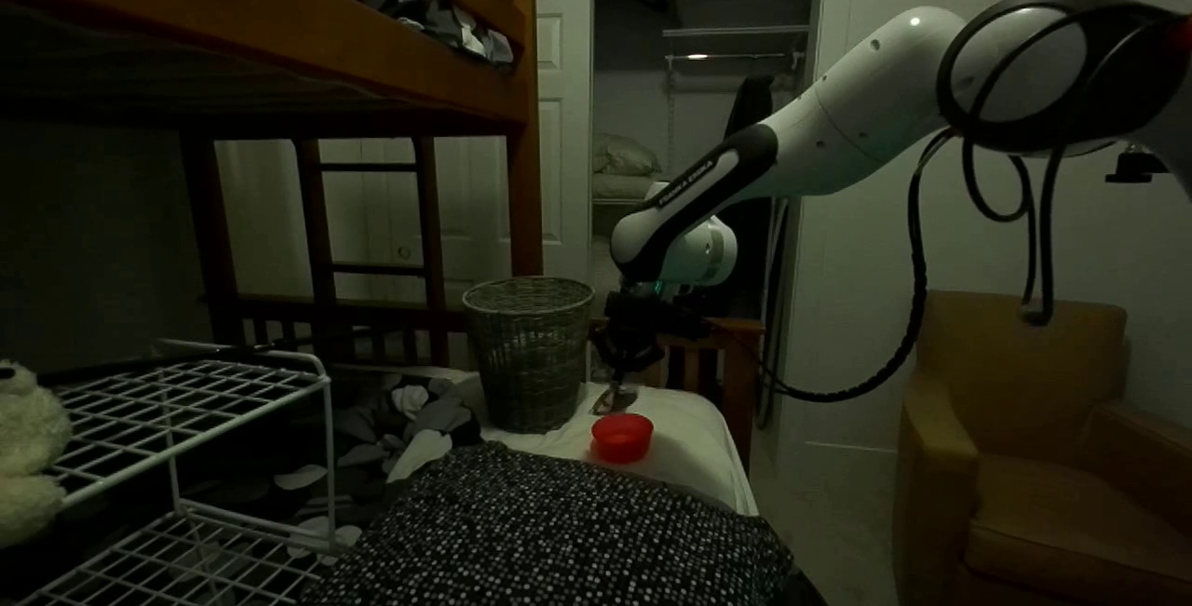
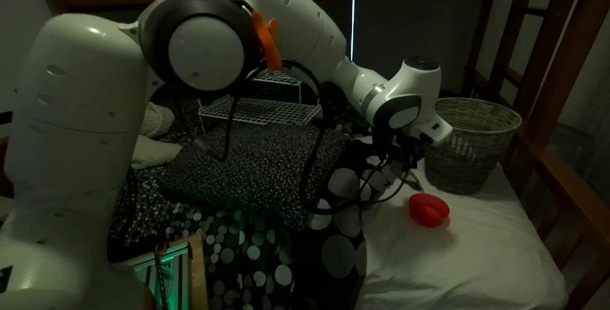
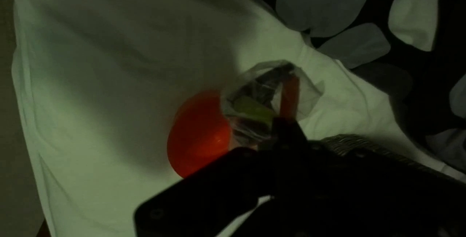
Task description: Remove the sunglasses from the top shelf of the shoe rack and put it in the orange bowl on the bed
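- Pinching the sunglasses (image 3: 260, 93) between its jaws: the end effector (image 3: 281, 124), jaws tight together, the pair sticking out past the tips.
- Sunglasses look to be in clear wrapping (image 3: 308, 95); mostly dark, with yellow-green and orange-red showing through.
- Held outside the orange bowl (image 1: 622, 443), just beside it in both exterior views.
- Wrist view: wrapping overlaps the bowl's edge. Touching or apart, cannot tell. Contact with the white bedding (image 2: 457, 262) below, cannot tell either.
- Bowl sits upright on that bedding, at one end of the bed (image 1: 559, 541).
- Woven basket (image 2: 472, 145) upright on the bed too, near the bowl.
- Shoe rack (image 1: 331, 466) well apart from the bowl. Its top shelf (image 1: 186, 410) is a white wire grid; a white fluffy toy (image 1: 28, 462) overlaps it in an exterior view, cut by the frame edge.
- Black-and-white speckled cover (image 1: 521, 494) lies between rack and bowl.
- Tan armchair (image 1: 1015, 494) stands off the bed, at right in an exterior view.
- Light dim; fine detail at the jaws poor.
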